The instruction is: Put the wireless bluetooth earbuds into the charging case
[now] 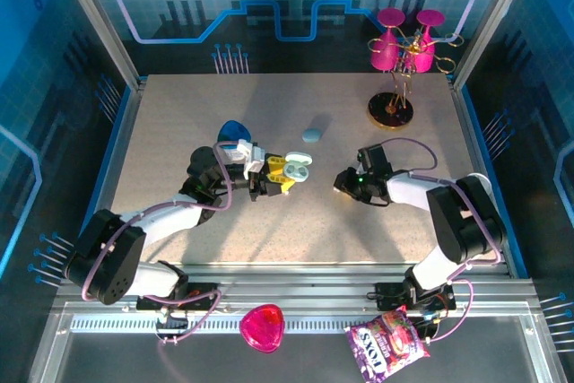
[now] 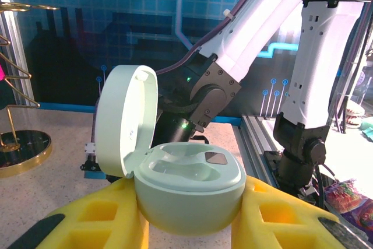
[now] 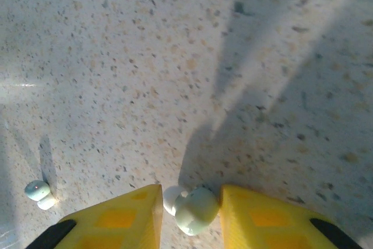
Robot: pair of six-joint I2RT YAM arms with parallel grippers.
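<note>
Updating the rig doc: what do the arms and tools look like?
Left arm and right arm: white shells, black joints, a lilac cable looped along each. Green light at the right wrist. Left tool and right tool: yellow fingers with recessed pockets and black pads.

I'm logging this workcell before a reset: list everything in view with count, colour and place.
charging case: one, pale green, lid open, in left claw
closed case: one, pale blue, table centre, farther back
earbud: one, pale green-white, on table between right claw fingers
second earbud: one, pale blue-white, lying well away from it
blue object: one, behind the left arm
pink glasses: at least two, on gold stand, far right
pink heart-shaped piece: one, near rail
snack bag: one, purple, near rail, right
left claw: one, yellow fingers, shut on the charging case
right claw: one, yellow fingers flanking the earbud, grip unclear
</note>
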